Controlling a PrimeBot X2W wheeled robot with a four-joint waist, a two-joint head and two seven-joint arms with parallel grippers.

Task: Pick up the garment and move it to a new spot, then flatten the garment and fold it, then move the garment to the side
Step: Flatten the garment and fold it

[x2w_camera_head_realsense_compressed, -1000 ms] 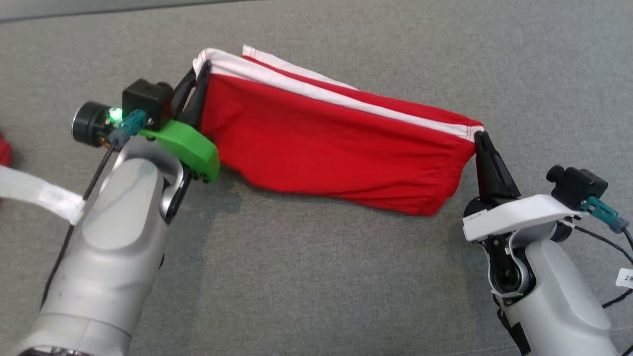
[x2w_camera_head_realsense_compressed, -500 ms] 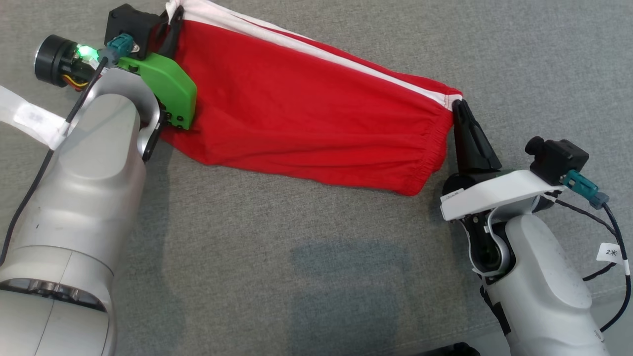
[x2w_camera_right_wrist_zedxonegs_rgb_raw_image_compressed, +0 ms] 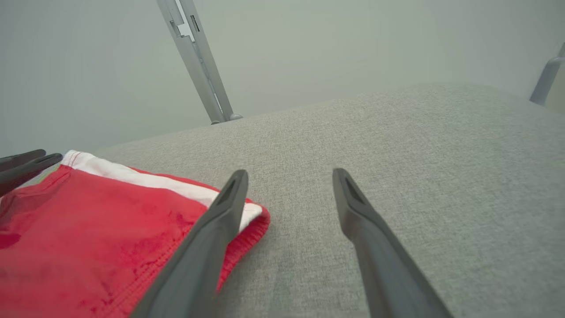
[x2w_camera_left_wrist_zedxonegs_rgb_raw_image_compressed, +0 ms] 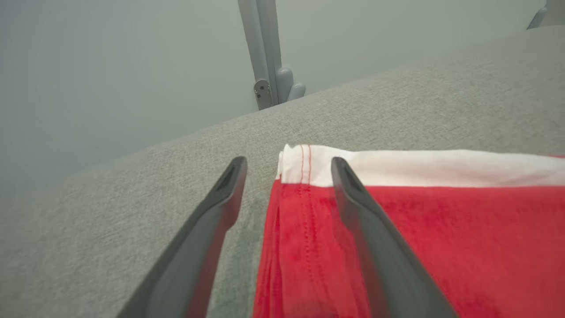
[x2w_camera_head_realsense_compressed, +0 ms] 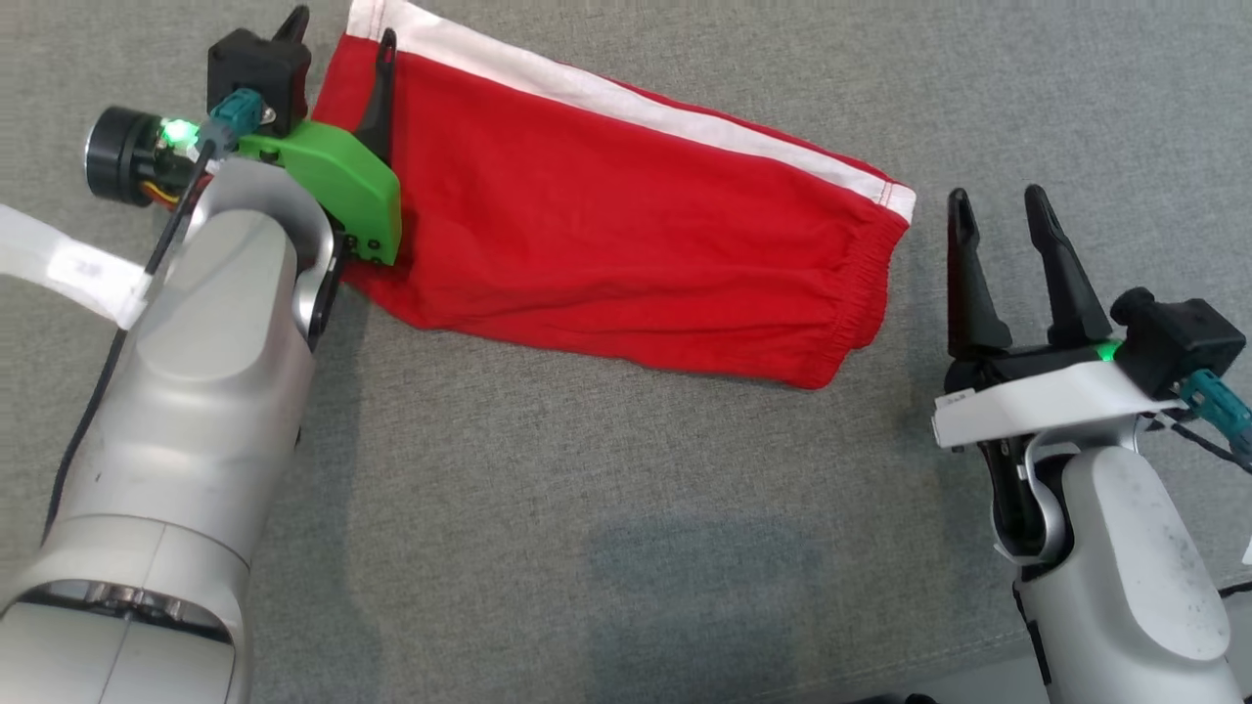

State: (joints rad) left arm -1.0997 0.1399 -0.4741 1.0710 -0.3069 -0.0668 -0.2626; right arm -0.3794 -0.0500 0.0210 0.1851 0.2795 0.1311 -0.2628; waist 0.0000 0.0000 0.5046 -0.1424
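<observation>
The garment (x2w_camera_head_realsense_compressed: 626, 235) is a pair of red shorts with a white side stripe, lying flat on the grey cloth surface (x2w_camera_head_realsense_compressed: 626, 508). My left gripper (x2w_camera_head_realsense_compressed: 340, 34) is open at its upper left corner, one finger over the red cloth and the other beside the edge. In the left wrist view that white-striped corner of the garment (x2w_camera_left_wrist_zedxonegs_rgb_raw_image_compressed: 441, 229) lies between the fingers of the left gripper (x2w_camera_left_wrist_zedxonegs_rgb_raw_image_compressed: 288, 163). My right gripper (x2w_camera_head_realsense_compressed: 998, 200) stands open just right of the waistband end, apart from it. In the right wrist view the garment (x2w_camera_right_wrist_zedxonegs_rgb_raw_image_compressed: 88, 229) lies left of the right gripper (x2w_camera_right_wrist_zedxonegs_rgb_raw_image_compressed: 289, 174).
A white strap (x2w_camera_head_realsense_compressed: 59, 259) trails off the left arm at the left edge. A grey metal post (x2w_camera_left_wrist_zedxonegs_rgb_raw_image_compressed: 265, 53) rises beyond the far edge of the surface, and another post (x2w_camera_right_wrist_zedxonegs_rgb_raw_image_compressed: 194, 57) stands in the right wrist view. The surface's near edge (x2w_camera_head_realsense_compressed: 978, 675) runs at lower right.
Both grippers have opened and let go of the garment, which now lies flat instead of hanging stretched between them. The right gripper has drawn off to the right. The head camera has shifted.
</observation>
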